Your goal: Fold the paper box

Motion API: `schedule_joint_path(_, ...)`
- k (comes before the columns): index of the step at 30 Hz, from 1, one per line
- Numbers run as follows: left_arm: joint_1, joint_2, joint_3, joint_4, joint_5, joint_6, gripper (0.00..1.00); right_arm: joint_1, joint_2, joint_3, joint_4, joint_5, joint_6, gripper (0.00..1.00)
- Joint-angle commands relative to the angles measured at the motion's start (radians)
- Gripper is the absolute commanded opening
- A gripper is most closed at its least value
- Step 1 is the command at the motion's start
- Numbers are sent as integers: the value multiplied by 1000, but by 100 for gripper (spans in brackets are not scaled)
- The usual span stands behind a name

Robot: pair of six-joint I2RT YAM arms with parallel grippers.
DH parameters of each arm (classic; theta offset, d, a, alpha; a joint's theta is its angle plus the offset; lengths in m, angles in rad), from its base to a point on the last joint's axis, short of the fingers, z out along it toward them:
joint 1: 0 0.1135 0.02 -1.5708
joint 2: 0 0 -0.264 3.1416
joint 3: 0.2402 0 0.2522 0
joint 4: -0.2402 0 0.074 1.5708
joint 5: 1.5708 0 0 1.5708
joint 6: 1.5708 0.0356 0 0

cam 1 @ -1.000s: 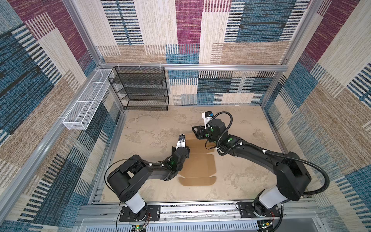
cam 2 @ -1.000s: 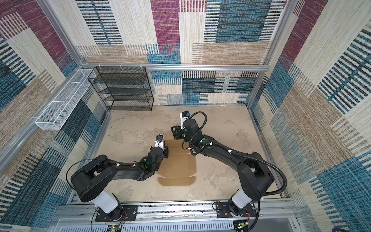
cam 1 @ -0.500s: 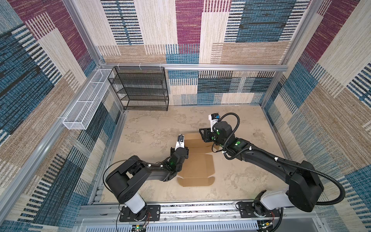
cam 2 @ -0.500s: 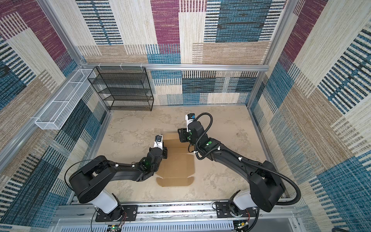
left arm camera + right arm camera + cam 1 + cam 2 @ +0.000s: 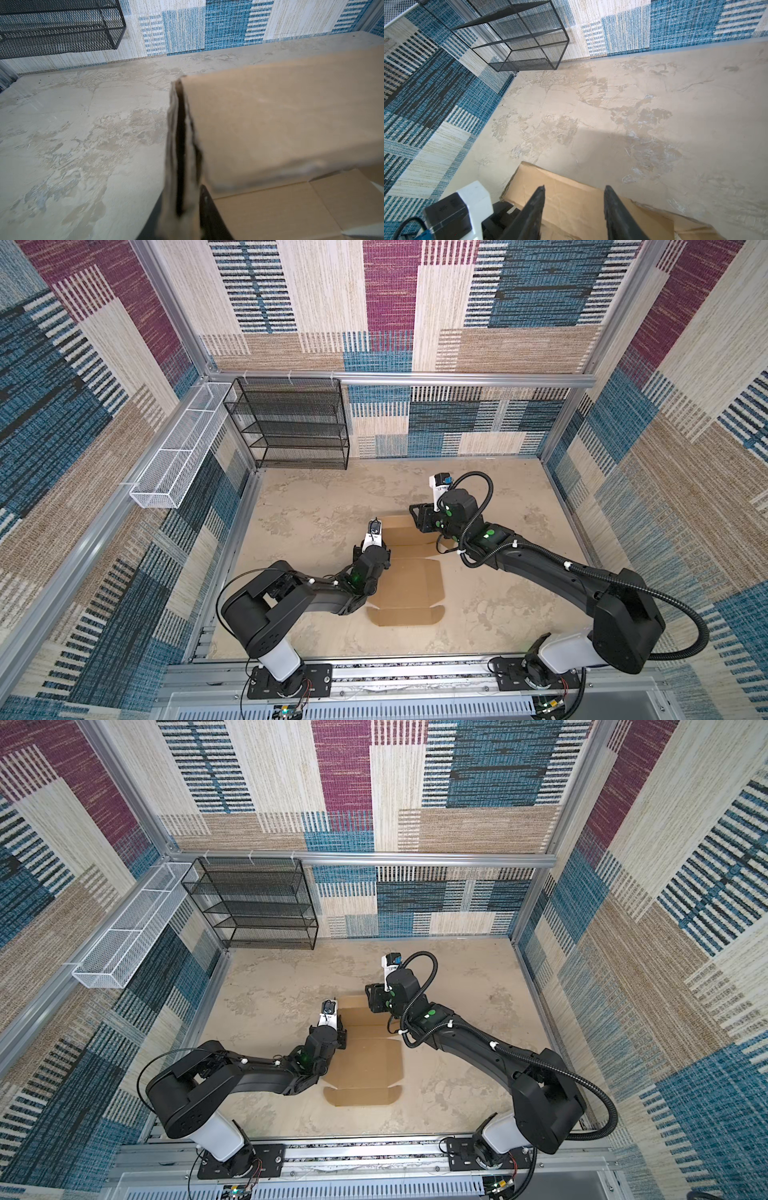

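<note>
The paper box (image 5: 411, 580) (image 5: 368, 1060) lies part-folded on the beige table in both top views, with a flat flap toward the front. My left gripper (image 5: 380, 545) (image 5: 337, 1025) sits at its left wall. In the left wrist view that doubled cardboard wall (image 5: 280, 124) stands blurred between the fingers of the left gripper (image 5: 180, 207), so I cannot make out the grip. My right gripper (image 5: 419, 518) (image 5: 374, 998) hovers over the far flap. In the right wrist view the right gripper (image 5: 574, 188) is open above the cardboard (image 5: 571, 209), and nothing is between its fingers.
A black mesh shelf (image 5: 297, 423) stands at the back left against the wall. A white wire basket (image 5: 178, 448) hangs on the left wall. Patterned walls enclose the table on three sides. The left arm's wrist camera (image 5: 473, 199) shows beside the right fingers.
The right arm's wrist has shifted slightly to the right over the far flap, and its elbow has swung outward. The left gripper has stayed at the box's left wall.
</note>
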Motion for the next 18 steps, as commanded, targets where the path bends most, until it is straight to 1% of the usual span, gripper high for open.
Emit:
schedule_joint_path(1,0,0,1,-11,-15,4,18,0,-35,-25,-29,39,10,49)
schedule_joint_path(3,0,-3,1,-13,-14,3,8,0,-65,-51,-48,61,20,48)
schedule_joint_path(6,0,-7,1,-16,-14,3,1,0,-99,-77,-87,81,33,43)
schedule_joint_path(9,0,-12,2,-28,-13,-2,0,-3,-124,-103,-120,101,37,37)
schedule_joint_path(12,0,-5,1,-28,-16,-8,0,-17,-140,-126,-142,108,40,35)
schedule_joint_path(18,0,3,1,-27,-12,-16,0,-52,-129,-146,-151,90,35,21)
